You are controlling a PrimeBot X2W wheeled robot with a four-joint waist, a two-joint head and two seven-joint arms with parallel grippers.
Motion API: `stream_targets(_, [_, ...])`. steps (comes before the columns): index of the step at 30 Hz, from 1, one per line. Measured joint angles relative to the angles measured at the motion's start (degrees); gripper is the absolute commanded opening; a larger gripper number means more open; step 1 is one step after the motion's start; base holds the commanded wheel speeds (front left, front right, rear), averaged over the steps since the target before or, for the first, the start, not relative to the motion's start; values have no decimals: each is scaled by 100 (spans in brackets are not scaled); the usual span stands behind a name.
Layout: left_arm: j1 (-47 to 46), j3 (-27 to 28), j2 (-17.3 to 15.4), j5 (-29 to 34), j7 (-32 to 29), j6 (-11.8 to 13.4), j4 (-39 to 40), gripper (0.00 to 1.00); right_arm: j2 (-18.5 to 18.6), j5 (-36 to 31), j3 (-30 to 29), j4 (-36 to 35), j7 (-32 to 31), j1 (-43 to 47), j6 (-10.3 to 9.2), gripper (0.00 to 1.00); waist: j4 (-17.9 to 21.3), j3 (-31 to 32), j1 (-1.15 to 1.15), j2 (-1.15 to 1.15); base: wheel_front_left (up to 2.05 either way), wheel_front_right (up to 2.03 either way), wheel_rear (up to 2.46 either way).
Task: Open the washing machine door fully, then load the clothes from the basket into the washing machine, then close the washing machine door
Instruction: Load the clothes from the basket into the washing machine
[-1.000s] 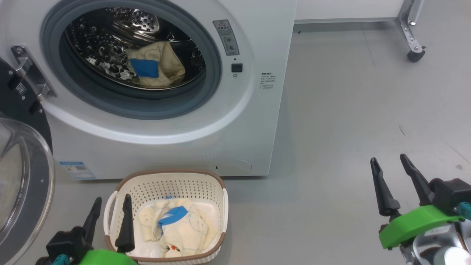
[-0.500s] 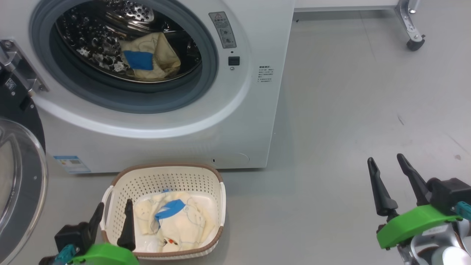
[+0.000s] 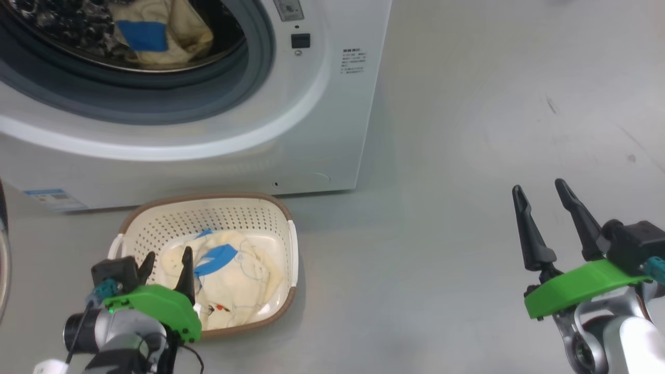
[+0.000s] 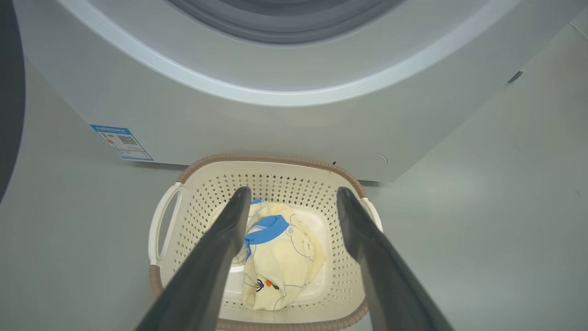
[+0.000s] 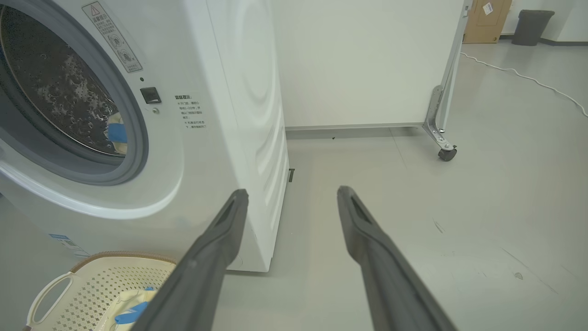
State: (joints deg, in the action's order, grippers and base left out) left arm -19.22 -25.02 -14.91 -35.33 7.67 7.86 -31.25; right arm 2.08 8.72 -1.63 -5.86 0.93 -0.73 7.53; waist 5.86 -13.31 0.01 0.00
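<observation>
1. The washing machine [image 3: 322,104] fills the upper left of the head view. Its round mouth is open, and one cream and blue piece [image 3: 156,31] lies inside it.
2. The washing machine door [image 4: 8,69] is a dark strip at the far left edge of the left wrist view. It is swung aside, so the mouth is free.
3. The basket [image 3: 208,202] sits on the floor [image 3: 441,234] just in front of the machine, at the lower left of the head view. Being that close makes the trip to the mouth short.
4. The clothes [image 3: 239,270] in the basket are a soft cream heap with a blue patch, lying in the middle of its bottom.
5. The left gripper [image 3: 168,253] hangs over the near left part of the basket, with its fingers apart and holding nothing. In the left wrist view the heap shows between the two fingers, so I think it is lined up to go down and pinch.
6. The right gripper [image 3: 537,185] is at the lower right, over bare floor, well apart from the basket. Its fingers are apart and empty too. I think it is waiting out of the way.
7. The heap is floppy, so one pinch may lift only part of it.
</observation>
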Motion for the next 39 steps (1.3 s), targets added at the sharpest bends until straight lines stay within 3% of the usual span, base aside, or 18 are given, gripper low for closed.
stream_targets(8, [-1070, -27, 222, -280, -371, -583, -1414, 100, 1, 138, 143, 63, 220, -454, 0, 100, 279, -796, 1, 0, 0, 0, 0])
stream_targets(17, [-1960, 103, 245, -560, -601, -1040, -2707, 100, 3, 396, 428, 165, 495, -1042, 0, 100, 603, -1692, 0, 0, 0, 0, 0])
stream_targets(31, [-2976, 215, -94, -689, -993, -1241, -3653, 100, 3, 649, 728, 156, 889, -1628, 1, 100, 1135, -3013, 0, 0, 0, 0, 0])
stream_targets(39, [-3514, 289, -498, -727, -1180, -1243, -3873, 100, 2, 743, 813, 156, 1000, -1770, 0, 100, 1440, -3619, 0, 0, 0, 0, 0])
